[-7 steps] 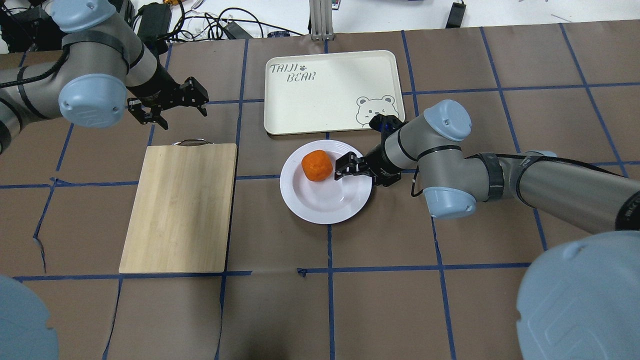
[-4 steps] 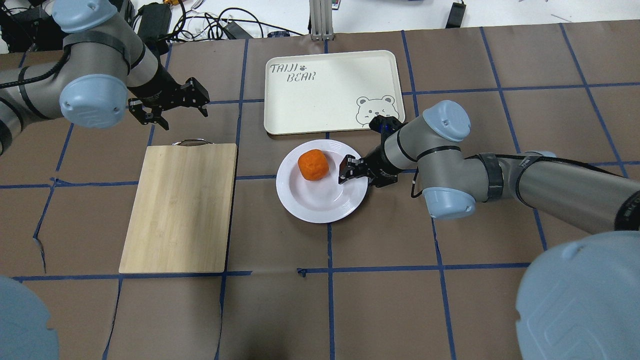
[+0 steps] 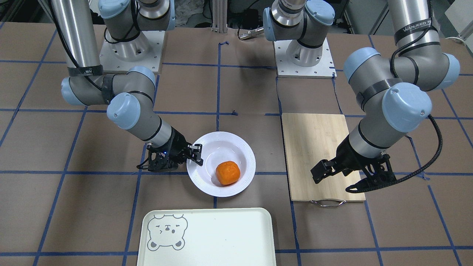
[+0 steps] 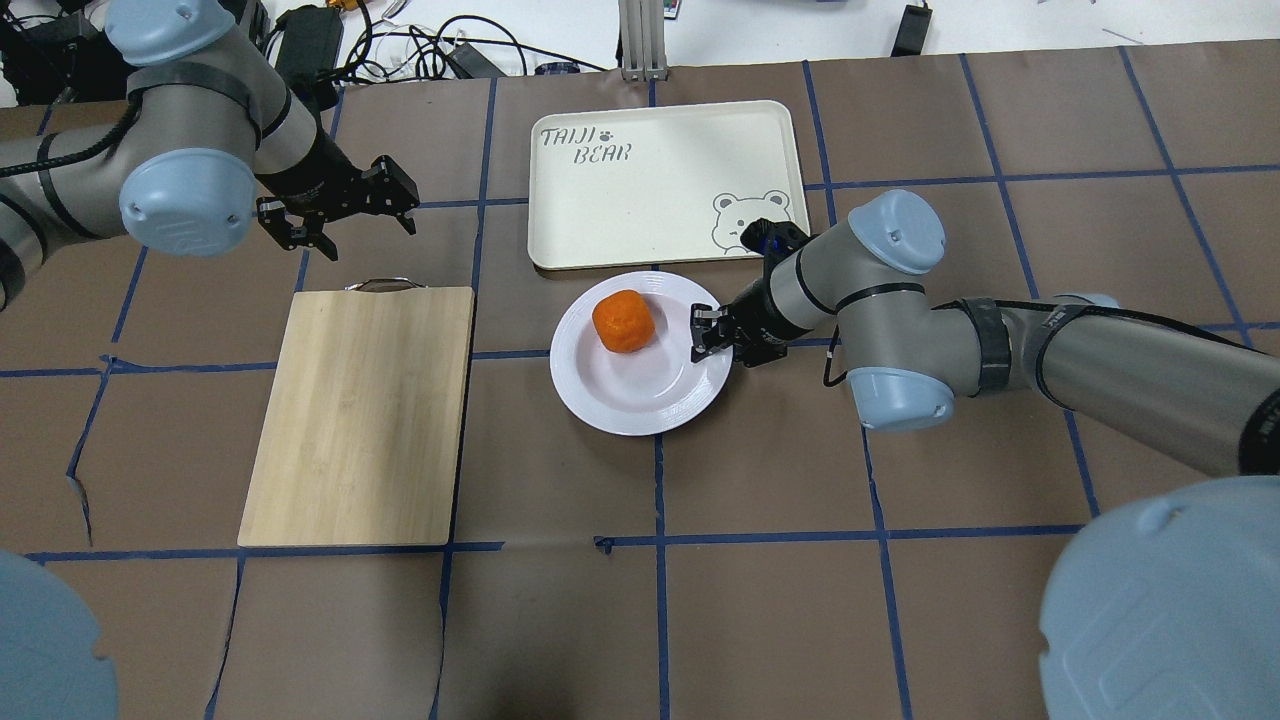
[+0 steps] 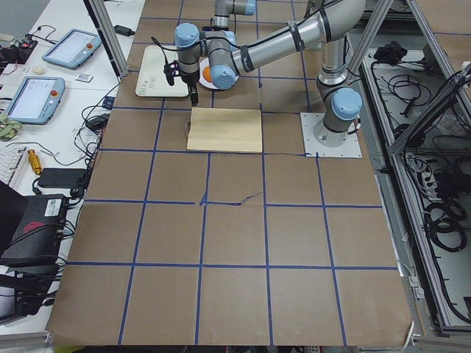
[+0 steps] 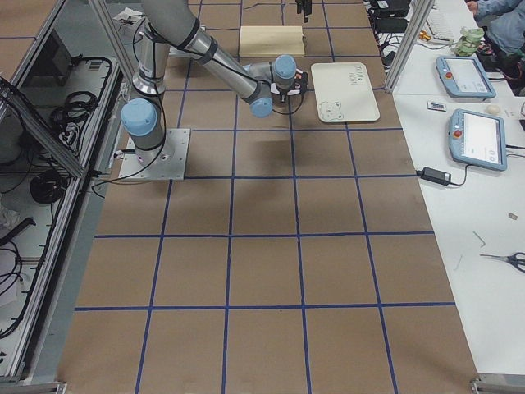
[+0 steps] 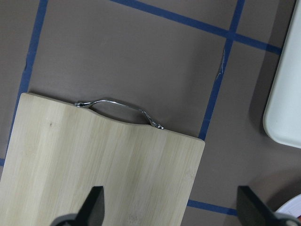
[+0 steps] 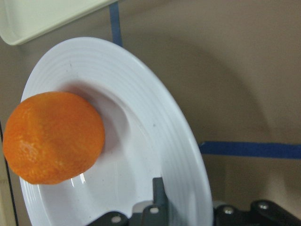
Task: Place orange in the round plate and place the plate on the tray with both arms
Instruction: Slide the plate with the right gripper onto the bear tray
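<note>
Table [image 4: 760, 600]: brown paper with a blue tape grid. Everything I care about sits mid-table.

Right arm [image 4: 1000, 340] reaches in low to the plate. Left arm [image 4: 190, 130] is parked high past the handle end of the bamboo cutting board [image 4: 360, 415], which isn't part of the job.

Tray [image 4: 660, 200]: nothing on it, bear print in the corner nearest the right arm.

Round plate [image 4: 630, 395]: not on the tray yet, its far edge just beside the tray's near rim. I can't tell if they touch.

Orange [image 4: 624, 321]: already in the plate, sitting loose and off-centre on the tray side of the well.

Right gripper [image 4: 703, 333]: jaws nearly closed, pinching the plate's rim on my right side. The wrist cam shows one finger over the rim; the lower one is hidden.

Left gripper [image 7: 171, 207]: jaws wide apart, holding nothing, well clear of the plate.

Handling, my read:
- The plate is stiff, glazed, slick and breakable.
- A one-sided rim pinch cantilevers it, so it may tip or slide out of the pads.
- The ridges on the rim give some bite.
- The orange is light but round, and will roll if the plate tilts.
- I'd bring the left gripper to the opposite rim, lift level and go slowly.
</note>
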`<state>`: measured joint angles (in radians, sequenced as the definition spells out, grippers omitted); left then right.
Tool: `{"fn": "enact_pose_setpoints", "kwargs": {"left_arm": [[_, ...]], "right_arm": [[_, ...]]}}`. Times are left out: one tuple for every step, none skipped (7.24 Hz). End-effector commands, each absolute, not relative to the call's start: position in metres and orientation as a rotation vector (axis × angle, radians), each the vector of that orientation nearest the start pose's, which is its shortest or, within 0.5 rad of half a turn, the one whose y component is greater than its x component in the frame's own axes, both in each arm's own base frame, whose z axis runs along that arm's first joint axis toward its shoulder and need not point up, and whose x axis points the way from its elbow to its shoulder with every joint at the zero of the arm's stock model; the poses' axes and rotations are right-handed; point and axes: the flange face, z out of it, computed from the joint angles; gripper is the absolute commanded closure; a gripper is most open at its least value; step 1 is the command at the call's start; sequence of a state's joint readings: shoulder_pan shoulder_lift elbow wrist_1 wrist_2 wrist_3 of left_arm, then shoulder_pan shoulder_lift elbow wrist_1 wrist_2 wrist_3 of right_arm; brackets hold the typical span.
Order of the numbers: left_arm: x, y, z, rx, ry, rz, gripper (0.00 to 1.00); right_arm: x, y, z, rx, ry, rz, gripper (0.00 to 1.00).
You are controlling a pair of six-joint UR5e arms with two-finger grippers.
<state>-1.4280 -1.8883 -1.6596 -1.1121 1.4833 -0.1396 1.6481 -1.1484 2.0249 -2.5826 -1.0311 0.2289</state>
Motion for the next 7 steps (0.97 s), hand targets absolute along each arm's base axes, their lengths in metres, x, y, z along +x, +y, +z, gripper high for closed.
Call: {"fn": "enact_pose_setpoints", "kwargs": {"left_arm": [[-0.056,-0.612,0.317,-0.450,3.196,-0.084,0.00],[-0.056,-0.612,0.318,-0.450,3.196,-0.087,0.00],[-0.056,-0.612,0.319,-0.448,3.197,-0.089,0.00],[-0.057,-0.612,0.321,-0.447,3.193,-0.094,0.00],[-0.065,-0.611,0.325,-0.427,3.199,-0.108,0.00],[-0.077,-0.607,0.335,-0.389,3.195,-0.131,0.00],[-0.084,-0.602,0.340,-0.352,3.129,-0.147,0.00]], "right_arm": [[0.218,-0.534,0.199,0.168,2.562,-0.133,1.00],[0.219,-0.562,0.224,0.179,2.548,-0.212,0.99],[0.221,-0.602,0.252,0.262,2.525,-0.266,0.99],[0.223,-0.652,0.241,0.262,2.525,-0.296,0.98],[0.225,-0.690,0.234,0.259,2.518,-0.331,0.98],[0.227,-0.721,0.216,0.268,2.515,-0.340,0.98],[0.227,-0.735,0.194,0.279,2.518,-0.322,0.98]]}}
